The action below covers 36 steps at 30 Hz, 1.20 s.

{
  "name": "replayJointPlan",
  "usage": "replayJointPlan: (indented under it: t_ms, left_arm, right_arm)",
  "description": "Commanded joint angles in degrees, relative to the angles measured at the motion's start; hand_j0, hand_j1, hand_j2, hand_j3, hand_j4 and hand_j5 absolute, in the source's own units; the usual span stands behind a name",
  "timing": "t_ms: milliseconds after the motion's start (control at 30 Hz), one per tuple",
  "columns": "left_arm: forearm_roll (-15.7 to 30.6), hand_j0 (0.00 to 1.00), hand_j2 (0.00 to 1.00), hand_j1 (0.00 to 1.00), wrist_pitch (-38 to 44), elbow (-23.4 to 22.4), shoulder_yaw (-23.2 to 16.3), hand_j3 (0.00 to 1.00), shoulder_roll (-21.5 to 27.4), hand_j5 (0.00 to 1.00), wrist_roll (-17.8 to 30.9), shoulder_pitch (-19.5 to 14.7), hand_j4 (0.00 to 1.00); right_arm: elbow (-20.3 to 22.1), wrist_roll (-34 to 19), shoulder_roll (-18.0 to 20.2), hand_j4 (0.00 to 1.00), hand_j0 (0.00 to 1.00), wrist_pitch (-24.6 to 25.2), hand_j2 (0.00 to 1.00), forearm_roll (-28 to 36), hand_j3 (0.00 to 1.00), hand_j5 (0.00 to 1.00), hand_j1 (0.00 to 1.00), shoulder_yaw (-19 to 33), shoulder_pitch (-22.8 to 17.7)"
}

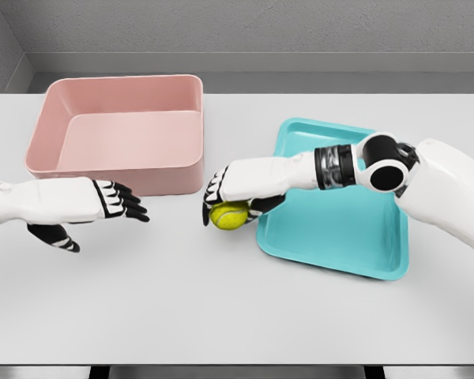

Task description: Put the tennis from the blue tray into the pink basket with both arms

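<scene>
Black fingertips [214, 189] of the right hand [231, 197] curled over the top of one yellow-green ball [229, 215], thumb tucked beneath on the tray side: a grip closed on the ball. Ball out of the tray [340, 237], held just past its left edge, over or on the white table [221, 316] — contact with the surface cannot be told. Just in front of the basket's [118, 134] near right corner, outside it.

Behind the fingers, white right forearm stretched across the tray's upper left part, a dark banded cuff near the elbow, then a round black-and-white joint and the bulky upper arm entering from the right edge.

Left hand [103, 207] at the picture's left, over the table just in front of the basket's near wall, fingers extended and spread toward the ball, thumb hanging low, nothing held. Well apart from the ball.

No brand, label or readable writing on ball, tray, basket or arms.

Counted: one ball, one teal-blue tray lying at a slant on the right, one pink basket at the upper left, two hands, one table.
</scene>
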State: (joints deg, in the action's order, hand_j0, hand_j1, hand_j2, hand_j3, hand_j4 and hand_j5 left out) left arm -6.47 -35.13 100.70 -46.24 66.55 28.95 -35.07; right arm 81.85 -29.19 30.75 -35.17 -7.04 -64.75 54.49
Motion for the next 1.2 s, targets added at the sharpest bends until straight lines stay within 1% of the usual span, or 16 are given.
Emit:
replayJointPlan:
  t_ms: [0, 133, 200, 267, 367, 533, 567, 600, 633, 700, 867, 900, 1167]
  left_arm:
    - [0.4, 1.0, 1.0, 1.0, 0.1, 0.0, 0.8, 1.0, 0.1, 1.0, -0.1, 0.0, 1.0]
    - [0.4, 1.0, 1.0, 1.0, 0.1, 0.0, 0.7, 1.0, 0.1, 1.0, -0.1, 0.4, 1.0]
    - [0.4, 1.0, 1.0, 1.0, 0.1, 0.0, 1.9, 1.0, 0.1, 1.0, 0.0, 0.6, 1.0]
    - [0.5, 1.0, 1.0, 1.0, 0.1, 0.0, 1.9, 1.0, 0.0, 1.0, 0.0, 0.7, 1.0]
    - [0.6, 1.0, 1.0, 1.0, 0.1, 0.1, 1.9, 1.0, -0.2, 1.0, 0.0, 0.7, 1.0]
    - [0.6, 1.0, 1.0, 1.0, 0.1, 0.1, 1.9, 1.0, -0.2, 1.0, 0.7, 2.5, 1.0]
    - [0.5, 1.0, 1.0, 1.0, 0.1, 0.3, 1.9, 1.0, -0.1, 1.0, 2.0, 2.8, 1.0]
    - [0.5, 1.0, 1.0, 1.0, 0.1, 0.3, 1.9, 1.0, -0.1, 1.0, 5.4, 3.0, 1.0]
    - [0.5, 1.0, 1.0, 1.0, 0.1, 0.3, 1.9, 1.0, -0.1, 1.0, 6.0, 3.0, 1.0]
    - [0.4, 1.0, 1.0, 1.0, 0.1, 0.4, 2.0, 1.0, -0.1, 1.0, 6.0, 2.9, 1.0]
    - [0.4, 1.0, 1.0, 1.0, 0.1, 0.3, 2.2, 1.0, -0.2, 1.0, 6.0, 2.5, 1.0]
    - [0.5, 1.0, 1.0, 1.0, 0.1, 0.3, 3.3, 1.0, -0.3, 1.0, 6.0, 2.8, 1.0]
    - [0.5, 1.0, 1.0, 1.0, 0.1, 0.3, 3.3, 1.0, -0.4, 1.0, 6.0, 2.8, 1.0]
  right_arm:
    - [0.0, 0.0, -1.5, 0.61, 0.61, 0.2, 0.61, 0.5, 0.61, 0.61, 0.61, -1.0, 0.0]
    - [-0.2, 0.0, -3.0, 0.61, 0.61, 0.2, 0.61, 0.5, 0.61, 0.61, 0.61, -2.7, 0.0]
    - [-0.3, 0.0, -3.4, 0.61, 0.61, 0.2, 0.61, 0.5, 0.61, 0.61, 0.61, -3.5, -0.1]
    - [-0.6, 0.0, -4.2, 0.61, 0.61, 0.2, 0.61, 0.5, 0.61, 0.61, 0.61, -4.9, -0.1]
    - [-1.2, -0.1, -5.0, 0.61, 0.61, 0.2, 0.61, 0.3, 0.61, 0.61, 0.61, -5.7, -0.1]
    - [-3.2, -0.1, -6.0, 0.61, 0.61, 0.2, 0.61, 0.3, 0.61, 0.61, 0.61, -6.0, -0.1]
    - [-3.5, 0.0, -6.1, 0.61, 0.61, 0.2, 0.61, 0.3, 0.61, 0.61, 0.61, -6.0, -0.1]
    - [-3.6, 0.0, -6.1, 0.61, 0.61, 0.2, 0.61, 0.3, 0.61, 0.61, 0.61, -6.0, -0.1]
    - [-4.2, 0.0, -6.2, 0.61, 0.61, 0.2, 0.61, 0.3, 0.61, 0.61, 0.61, -6.0, -0.1]
    - [-4.8, 0.0, -6.4, 0.61, 0.61, 0.2, 0.61, 0.3, 0.61, 0.61, 0.61, -6.0, 0.0]
    - [-4.8, 0.0, -6.8, 0.61, 0.61, 0.2, 0.61, 0.1, 0.61, 0.61, 0.61, -6.0, 0.0]
    - [-4.8, 0.0, -6.8, 0.61, 0.61, 0.2, 0.61, 0.0, 0.61, 0.61, 0.61, -6.0, 0.0]
    - [-4.8, 0.0, -6.8, 0.63, 0.63, 0.2, 0.63, -0.2, 0.63, 0.63, 0.63, -5.9, 0.0]
